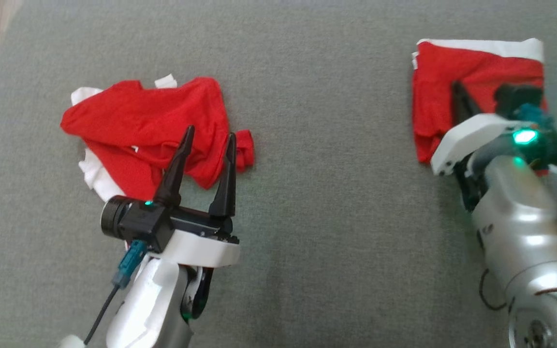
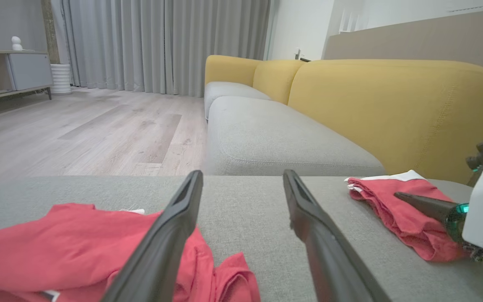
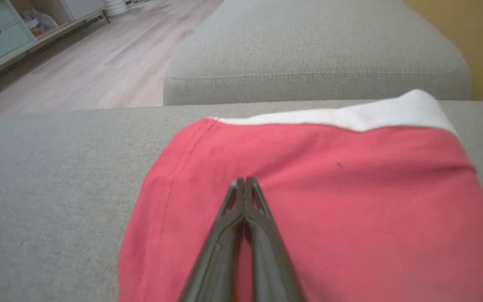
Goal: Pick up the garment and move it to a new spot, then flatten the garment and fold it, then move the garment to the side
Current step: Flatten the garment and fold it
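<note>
A crumpled red garment with white trim (image 1: 138, 121) lies on the left of the grey cushion (image 1: 336, 208). My left gripper (image 1: 211, 133) is open just above its near right edge, the fingertips over the fabric without holding any of it. The left wrist view has the same garment (image 2: 57, 251) low under the open left gripper (image 2: 242, 174). A second red garment, folded, with a white band (image 1: 476, 72), lies at the far right. My right gripper (image 1: 455, 87) is shut over it, its joined fingertips (image 3: 245, 181) resting over the red cloth (image 3: 350, 201), with no fabric visibly pinched.
Beyond the cushion stand another grey seat cushion (image 2: 275, 142) and the yellow sofa back (image 2: 392, 109). Wooden floor (image 2: 78, 134) lies past the left edge, with a low cabinet (image 2: 11, 71) and curtains behind. Bare cushion separates the two garments.
</note>
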`<state>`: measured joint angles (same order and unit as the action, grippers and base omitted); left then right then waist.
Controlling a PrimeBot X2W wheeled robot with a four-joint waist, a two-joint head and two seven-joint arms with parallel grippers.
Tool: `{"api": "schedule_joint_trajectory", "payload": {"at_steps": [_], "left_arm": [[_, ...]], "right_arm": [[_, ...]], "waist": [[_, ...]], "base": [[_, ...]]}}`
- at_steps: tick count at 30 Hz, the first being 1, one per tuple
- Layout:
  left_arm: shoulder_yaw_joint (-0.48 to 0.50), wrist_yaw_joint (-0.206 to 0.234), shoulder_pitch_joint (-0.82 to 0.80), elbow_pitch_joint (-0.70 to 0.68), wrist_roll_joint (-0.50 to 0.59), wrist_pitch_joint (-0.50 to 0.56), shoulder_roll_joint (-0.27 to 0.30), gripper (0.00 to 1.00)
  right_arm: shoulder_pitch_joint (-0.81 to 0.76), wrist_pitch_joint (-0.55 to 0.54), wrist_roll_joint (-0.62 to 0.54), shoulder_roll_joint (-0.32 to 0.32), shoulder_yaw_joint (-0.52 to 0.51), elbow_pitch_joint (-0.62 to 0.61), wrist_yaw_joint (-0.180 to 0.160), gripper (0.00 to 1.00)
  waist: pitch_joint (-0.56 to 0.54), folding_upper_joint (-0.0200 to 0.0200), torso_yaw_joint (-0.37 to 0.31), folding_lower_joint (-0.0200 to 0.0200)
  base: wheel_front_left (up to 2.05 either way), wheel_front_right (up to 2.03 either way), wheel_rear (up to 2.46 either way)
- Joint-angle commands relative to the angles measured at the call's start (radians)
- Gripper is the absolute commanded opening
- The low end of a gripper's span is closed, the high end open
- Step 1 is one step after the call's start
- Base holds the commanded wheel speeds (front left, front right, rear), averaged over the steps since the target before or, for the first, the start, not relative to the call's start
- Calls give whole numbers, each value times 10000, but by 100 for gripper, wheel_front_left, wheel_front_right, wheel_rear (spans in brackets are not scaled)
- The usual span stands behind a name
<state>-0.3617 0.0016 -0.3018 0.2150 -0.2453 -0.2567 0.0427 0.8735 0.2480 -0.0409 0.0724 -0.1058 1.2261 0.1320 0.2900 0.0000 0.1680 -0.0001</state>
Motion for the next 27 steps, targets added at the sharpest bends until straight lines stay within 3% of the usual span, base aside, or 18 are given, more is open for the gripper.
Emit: {"api": "schedule_joint_trajectory", "payload": {"at_steps": [1,4,9,14,20,21,22,27], "left_arm": [[257,65,-87,-252,54,-51,76,100],[300,84,-83,-210,58,-51,76,100],[607,142,98,-222,102,-51,76,100],[1046,178,465,-305,129,-51,76,100],[1575,214,973,-432,120,-51,76,100],[1621,211,1047,-435,111,-51,76,100],[1644,203,1119,-437,100,-51,76,100],[1769,173,1498,-401,32,-51,76,100]], "right_arm": [[-24,117,587,-213,1076,85,-13,0],[-423,122,1866,-218,2691,-58,-13,0],[-707,132,2935,-219,3490,-1118,-13,0],[-1403,135,2956,-196,2932,-2918,-13,0],[-3125,136,1969,-198,1762,-5153,-13,0],[-3442,136,1802,-203,1567,-5533,-13,34],[-3781,136,1661,-208,1417,-5872,-13,100],[-5367,136,1411,-217,1463,-7425,-13,100]], "waist": [[-143,0,-85,1],[-426,0,-235,1],[-824,0,-608,1],[-1420,0,-1161,1],[-1949,0,-1802,1],[-2029,0,-1869,1],[-2090,0,-1912,1],[-2368,0,-2088,1]], "base": [[0,0,0],[0,0,0],[0,0,0],[0,0,0],[0,0,0],[0,0,0],[0,0,0],[0,0,0]]}}
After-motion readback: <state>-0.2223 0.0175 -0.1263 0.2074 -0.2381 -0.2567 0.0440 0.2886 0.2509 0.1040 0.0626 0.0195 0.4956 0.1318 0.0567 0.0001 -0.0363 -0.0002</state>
